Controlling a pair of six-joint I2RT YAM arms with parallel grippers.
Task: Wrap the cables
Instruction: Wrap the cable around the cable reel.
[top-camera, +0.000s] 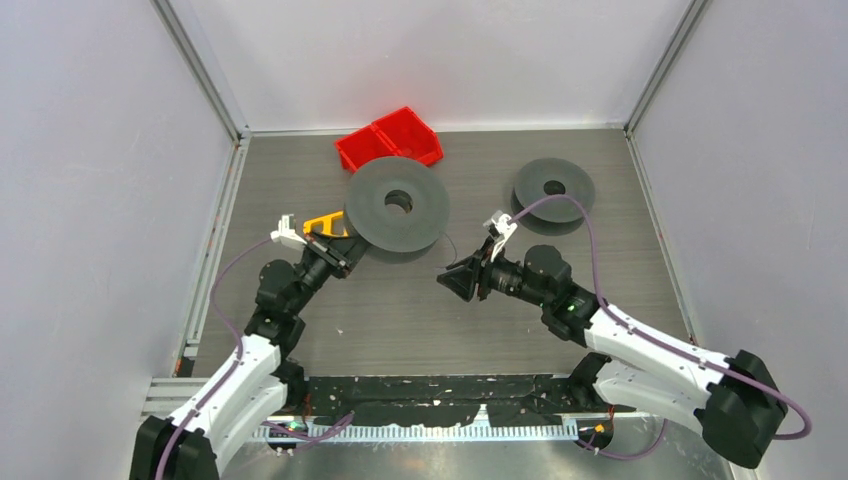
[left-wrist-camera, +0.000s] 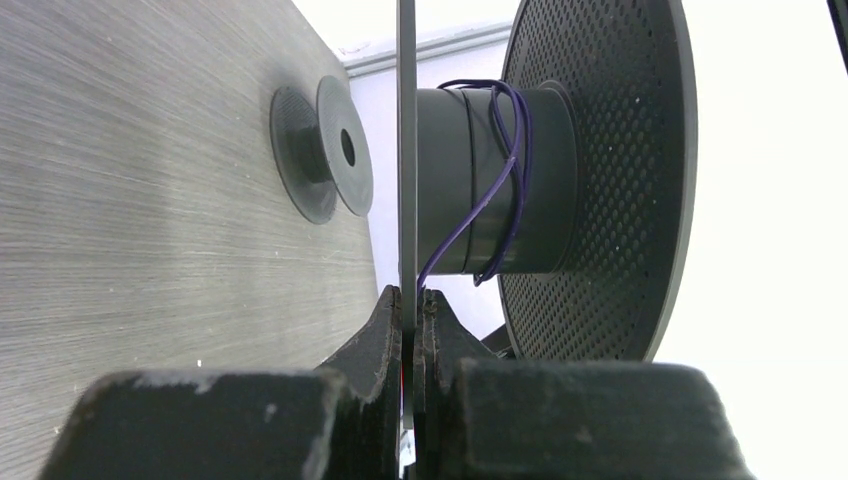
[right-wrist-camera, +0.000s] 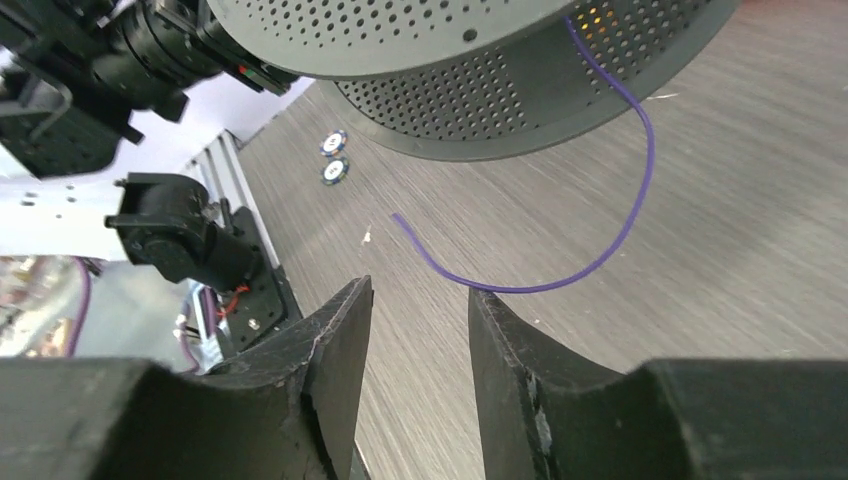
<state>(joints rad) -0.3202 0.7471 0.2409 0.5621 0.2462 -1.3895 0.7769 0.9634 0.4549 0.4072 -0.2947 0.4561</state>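
Right gripper (right-wrist-camera: 420, 290) hangs well above the table, jaws partly spread with nothing between them, and the free end of the cable (right-wrist-camera: 620, 230) lies just ahead of its fingertips. That thin purple wire has a few loose turns on the hub of the big spool (top-camera: 398, 205). Its tail drops from under the perforated flange and curves through the air above the table. Left gripper (left-wrist-camera: 410, 300) is pinched tight on the thin rim of one flange, holding the spool. To do this well, I judge the right jaws should settle astride the tail near its end and close fully on so thin a wire, then lead it round the hub under light tension so the turns lie snug
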